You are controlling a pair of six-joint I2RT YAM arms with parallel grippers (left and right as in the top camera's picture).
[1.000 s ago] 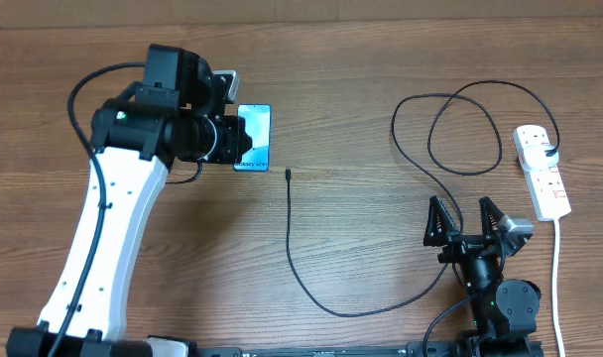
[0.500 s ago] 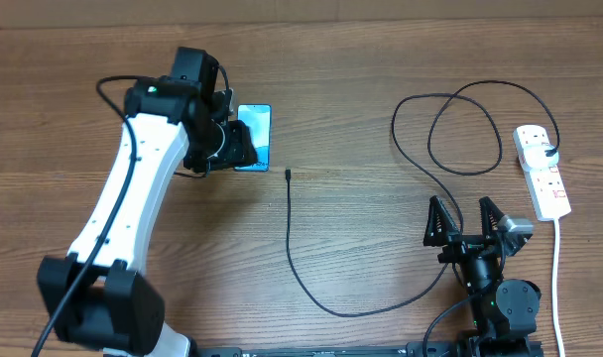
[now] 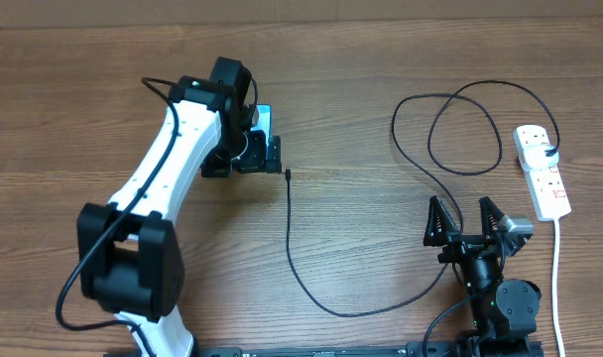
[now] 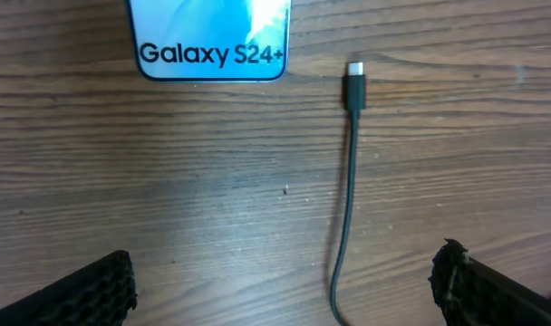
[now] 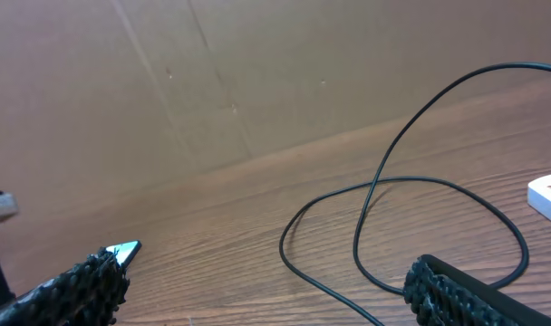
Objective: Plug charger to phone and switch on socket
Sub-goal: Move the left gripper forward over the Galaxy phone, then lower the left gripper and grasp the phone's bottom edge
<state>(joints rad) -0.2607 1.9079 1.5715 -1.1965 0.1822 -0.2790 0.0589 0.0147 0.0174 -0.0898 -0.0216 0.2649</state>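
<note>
Seen from overhead, the left arm's claw (image 3: 265,154) hovers over the near end of the slim smartphone with a lit light blue screen (image 3: 263,117) on the brown wooden table (image 3: 361,79). The long thin black charger cable (image 3: 291,243) ends in a small connector tip (image 3: 288,175) just beside that claw. Its far end loops away to the white multi-outlet power strip (image 3: 542,178), where a black plug appears seated. The right claw (image 3: 467,220) rests near the front edge, spread wide and empty. In the left wrist view, the ridged black fingers (image 4: 94,288) stand far apart with nothing between them, and the tip lies beside the phone's end, untouched. The right wrist view shows parted fingers (image 5: 76,285), cable loops and parts of the phone and power strip. A pinch on so thin a lead could let the tip swivel, and the loose phone may slide when pushed.
</note>
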